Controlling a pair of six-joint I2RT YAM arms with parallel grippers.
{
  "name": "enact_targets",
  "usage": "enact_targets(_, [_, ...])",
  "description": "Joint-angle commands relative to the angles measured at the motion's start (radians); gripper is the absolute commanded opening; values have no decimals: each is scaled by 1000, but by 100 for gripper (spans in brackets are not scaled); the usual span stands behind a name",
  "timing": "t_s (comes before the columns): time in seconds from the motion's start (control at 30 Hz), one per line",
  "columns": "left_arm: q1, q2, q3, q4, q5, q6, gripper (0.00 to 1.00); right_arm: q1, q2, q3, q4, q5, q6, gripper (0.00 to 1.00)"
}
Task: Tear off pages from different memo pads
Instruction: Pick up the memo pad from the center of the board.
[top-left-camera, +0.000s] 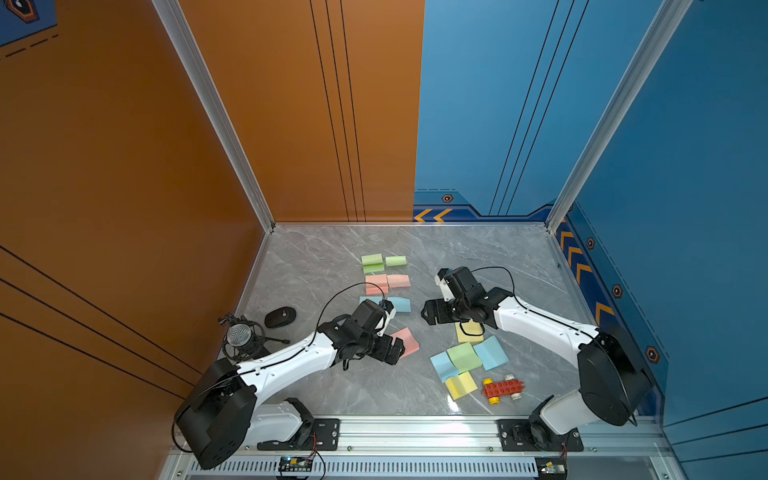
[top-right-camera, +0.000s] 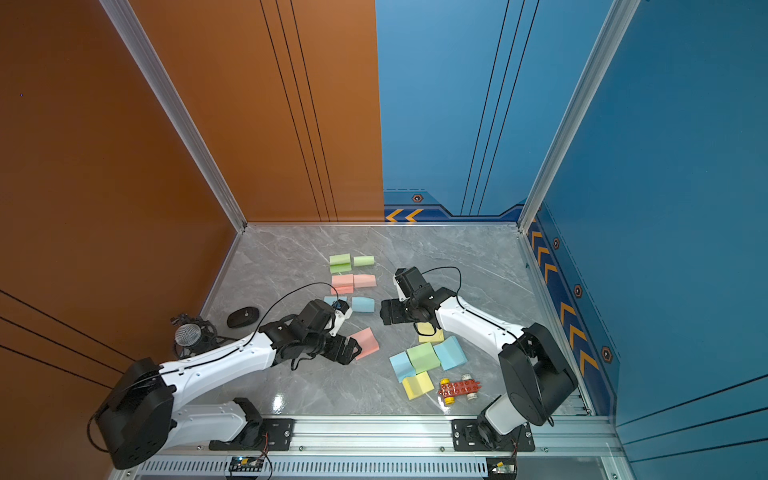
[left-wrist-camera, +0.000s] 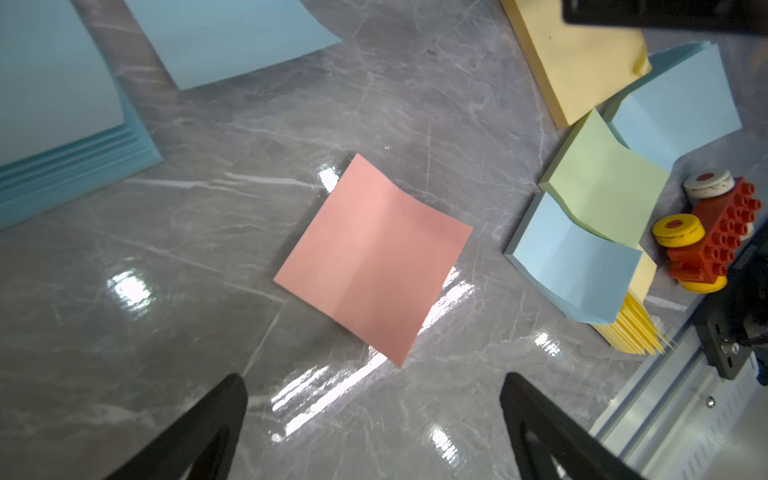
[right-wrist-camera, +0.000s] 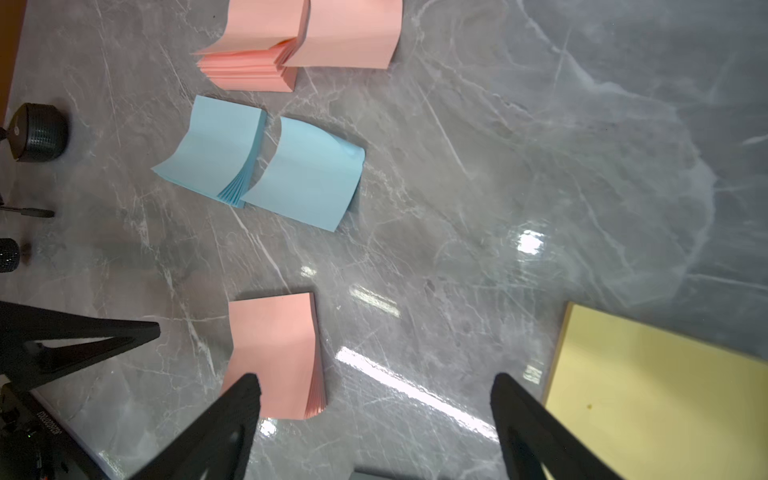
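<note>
Both jaws spread wide, empty: your left gripper (top-left-camera: 397, 351) maybe touches the pink memo pad (top-left-camera: 409, 340) at its 2 o'clock; right gripper (top-left-camera: 424, 315) hovers apart.

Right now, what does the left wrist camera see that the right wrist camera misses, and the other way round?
Left wrist only: the red toy brick car and the green memo pad. Right wrist only: the fanned pink memo pad and a black computer mouse. Both: the lone pink memo pad and one yellow memo pad.
</note>
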Motion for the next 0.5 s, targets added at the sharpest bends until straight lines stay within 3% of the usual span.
enact_targets(0.0, [44, 99, 68, 4, 102, 114, 99, -7, -36, -29, -57, 11, -37, 90])
enact_targets(0.1, [97, 212, 130, 4, 132, 132, 99, -13, -48, -37, -62, 8, -40, 91])
enact_targets(0.23, [101, 309, 197, 4, 170, 152, 98, -14, -69, -50, -65, 4, -46, 91])
enact_targets(0.47, [67, 324, 182, 4, 215, 154, 98, -18, -104, -78, -71, 12, -58, 91])
